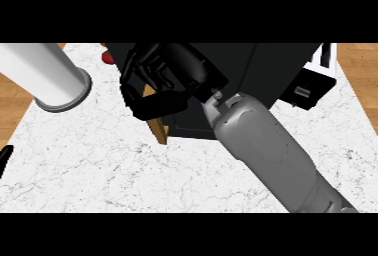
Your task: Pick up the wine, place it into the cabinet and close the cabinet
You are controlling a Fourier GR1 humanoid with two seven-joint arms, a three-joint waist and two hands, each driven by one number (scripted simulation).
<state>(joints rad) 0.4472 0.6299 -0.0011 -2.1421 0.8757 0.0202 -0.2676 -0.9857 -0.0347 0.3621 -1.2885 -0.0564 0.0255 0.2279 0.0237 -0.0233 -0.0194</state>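
The black cabinet (251, 75) stands at the back of the counter. Its wooden door (158, 128) shows edge-on at the cabinet's front left corner. My right hand (171, 70) is over that corner, at the end of the grey forearm that crosses from the lower right. Its fingers (131, 80) curl down on the door's left side and the thumb (159, 104) lies across the door's edge. A small red piece (108, 57) peeks out beyond the fingers; I cannot tell whether it belongs to the wine. No bottle shows in full. Only a black sliver of my left hand (4, 157) shows at the left edge.
A tall white cylinder (40, 70) with a grey rim stands at the back left of the white marble counter (103, 175). A black and white appliance (314, 80) sits right of the cabinet. Wooden floor shows beyond both counter sides.
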